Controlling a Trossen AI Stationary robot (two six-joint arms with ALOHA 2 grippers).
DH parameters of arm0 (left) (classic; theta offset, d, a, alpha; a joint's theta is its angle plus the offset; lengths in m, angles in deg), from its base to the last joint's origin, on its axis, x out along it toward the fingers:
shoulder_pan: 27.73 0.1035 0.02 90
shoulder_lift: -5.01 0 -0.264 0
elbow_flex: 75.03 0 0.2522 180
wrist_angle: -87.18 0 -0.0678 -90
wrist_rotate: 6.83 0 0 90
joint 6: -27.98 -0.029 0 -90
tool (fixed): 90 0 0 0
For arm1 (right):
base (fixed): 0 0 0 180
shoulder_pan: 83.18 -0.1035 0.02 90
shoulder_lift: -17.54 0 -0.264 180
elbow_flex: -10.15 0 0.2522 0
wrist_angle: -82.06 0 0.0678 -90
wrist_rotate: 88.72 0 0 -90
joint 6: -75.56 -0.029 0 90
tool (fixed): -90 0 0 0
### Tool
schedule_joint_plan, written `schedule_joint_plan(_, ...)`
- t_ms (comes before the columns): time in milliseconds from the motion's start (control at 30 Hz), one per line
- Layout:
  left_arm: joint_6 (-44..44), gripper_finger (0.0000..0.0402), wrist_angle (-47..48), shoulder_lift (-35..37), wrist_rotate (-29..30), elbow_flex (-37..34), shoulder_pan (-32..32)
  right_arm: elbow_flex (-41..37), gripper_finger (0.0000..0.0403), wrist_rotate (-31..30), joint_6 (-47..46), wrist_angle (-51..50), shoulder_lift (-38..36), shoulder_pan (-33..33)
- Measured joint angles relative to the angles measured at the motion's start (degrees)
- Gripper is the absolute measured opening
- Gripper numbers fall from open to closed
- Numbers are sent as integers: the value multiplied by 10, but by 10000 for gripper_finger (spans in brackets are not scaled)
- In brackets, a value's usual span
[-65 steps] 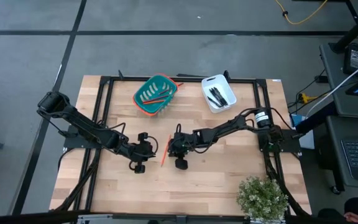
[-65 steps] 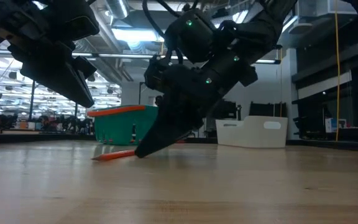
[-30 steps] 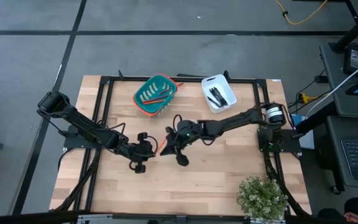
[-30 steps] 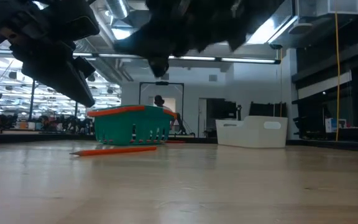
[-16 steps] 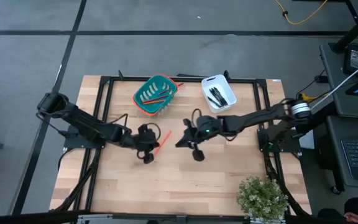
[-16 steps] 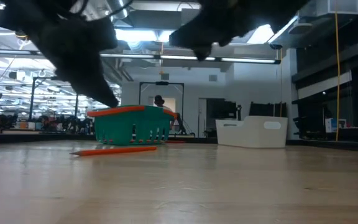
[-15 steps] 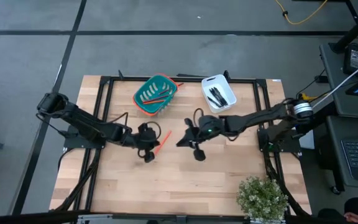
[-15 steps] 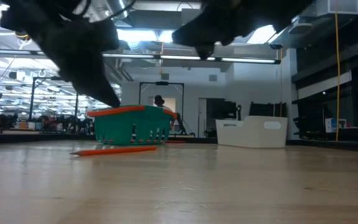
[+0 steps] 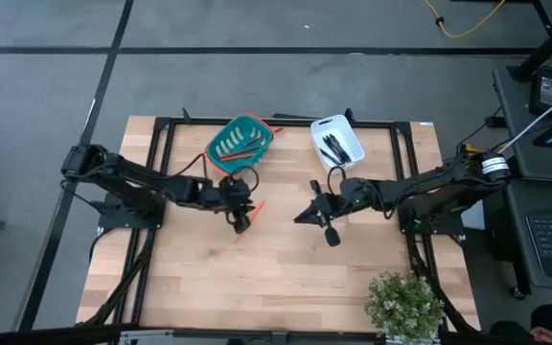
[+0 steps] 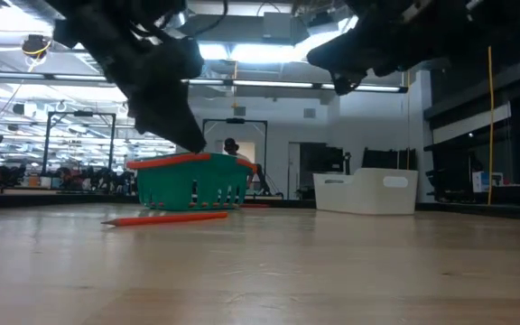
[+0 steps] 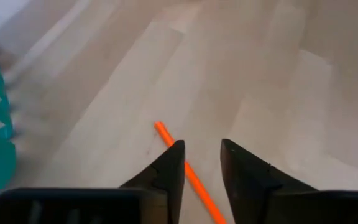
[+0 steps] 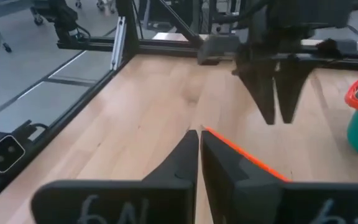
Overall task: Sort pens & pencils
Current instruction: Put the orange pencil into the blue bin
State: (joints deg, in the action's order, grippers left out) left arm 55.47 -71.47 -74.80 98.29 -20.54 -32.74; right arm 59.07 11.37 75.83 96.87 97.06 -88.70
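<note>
hovering left claw [image 11: 197,163], parted over pencil [image 11: 188,174]

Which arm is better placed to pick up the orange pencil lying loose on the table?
Left. The left gripper is right above the pencil, fingers open and straddling it. The right gripper sits farther off, fingers shut and empty.
</note>
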Motion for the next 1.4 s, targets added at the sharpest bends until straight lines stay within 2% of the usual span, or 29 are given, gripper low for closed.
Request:
schedule_joint_plan(100, 7, 111, 6, -27, -15, 13, 14, 0, 21, 0, 1, -5, 1, 0)
schedule_joint_plan(267, 35, 113, 35, -92, -55, 55, 31, 0, 21, 0, 5, -14, 0, 0)
schedule_joint_plan(333, 35, 112, 79, -120, -73, 85, 34, 1, 21, 0, 14, -18, -2, 1)
schedule_joint_plan(500, 17, 113, 212, -176, -78, 176, 33, 1, 21, 0, 17, -44, -7, 0)
schedule_joint_plan(667, 27, 114, 269, -197, -71, 238, 31, 1, 21, 0, 17, -61, -7, 0)
schedule_joint_plan(1033, 124, 114, 325, -200, -71, 242, 26, 1, 21, 0, 17, -75, -7, 0)
schedule_joint_plan(1233, 141, 113, 324, -210, -72, 242, 16, 1, 21, 0, 17, -74, -7, 0)
schedule_joint_plan(1400, 144, 112, 320, -240, -103, 242, 8, 1, 21, 0, 18, -74, -7, 0)
